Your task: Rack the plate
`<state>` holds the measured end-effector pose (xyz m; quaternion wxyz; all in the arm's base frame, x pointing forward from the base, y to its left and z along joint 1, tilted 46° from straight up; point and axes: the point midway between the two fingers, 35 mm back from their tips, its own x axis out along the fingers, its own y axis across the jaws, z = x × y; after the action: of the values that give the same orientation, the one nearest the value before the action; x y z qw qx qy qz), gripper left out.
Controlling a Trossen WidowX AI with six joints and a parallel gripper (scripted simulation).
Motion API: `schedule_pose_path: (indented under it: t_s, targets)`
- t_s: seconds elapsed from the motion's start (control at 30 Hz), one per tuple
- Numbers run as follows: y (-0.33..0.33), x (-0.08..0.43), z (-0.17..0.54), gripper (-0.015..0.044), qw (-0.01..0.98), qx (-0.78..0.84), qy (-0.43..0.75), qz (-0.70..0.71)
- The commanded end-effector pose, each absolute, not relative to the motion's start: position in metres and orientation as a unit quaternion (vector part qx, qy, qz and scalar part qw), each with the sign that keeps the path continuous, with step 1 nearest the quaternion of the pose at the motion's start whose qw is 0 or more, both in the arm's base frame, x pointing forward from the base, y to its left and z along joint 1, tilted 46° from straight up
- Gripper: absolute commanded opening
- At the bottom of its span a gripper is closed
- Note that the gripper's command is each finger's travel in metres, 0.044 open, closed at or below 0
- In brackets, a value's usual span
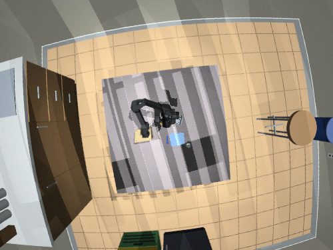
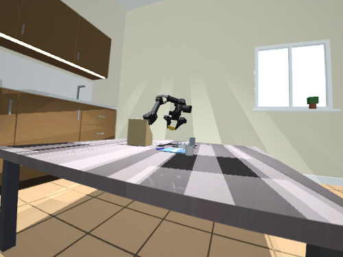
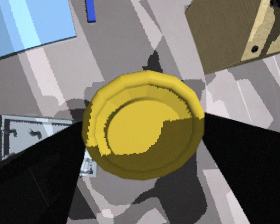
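Observation:
A yellow round plate (image 1: 161, 123) (image 2: 171, 128) (image 3: 145, 127) is held off the table by its opposite rims. My gripper (image 2: 173, 127) (image 3: 143, 123) is shut on it, one black finger on each side. In the wrist view the plate's face points at the camera; in the exterior view it looks slightly tilted and hangs well above the table. The small pale grey dish rack (image 1: 178, 120) (image 3: 40, 118) stands on the table below, left of the plate in the wrist view, partly hidden by a finger. Its rails and slots are hard to make out in the top and exterior views.
A light blue flat board (image 1: 177, 139) (image 2: 173, 150) (image 3: 35, 25) lies near the rack, with a small blue stick (image 1: 167, 139) (image 3: 90, 11) beside it. A grey cup (image 1: 188, 145) (image 2: 189, 150) stands by the board. The arm's base sits on a tan block (image 1: 137, 139) (image 2: 138, 132) (image 3: 225, 35).

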<state>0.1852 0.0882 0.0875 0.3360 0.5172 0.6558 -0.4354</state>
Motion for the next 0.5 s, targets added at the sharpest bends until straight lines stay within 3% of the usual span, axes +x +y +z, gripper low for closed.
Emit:
schedule_pose_path:
  t_s: [0.0,0.47]
  targets:
    - [0.089,0.18,0.073,0.0,0.377,0.486,0.647,-0.45]
    - [0.092,0.179,0.041,0.0,0.51,0.408,0.602,-0.459]
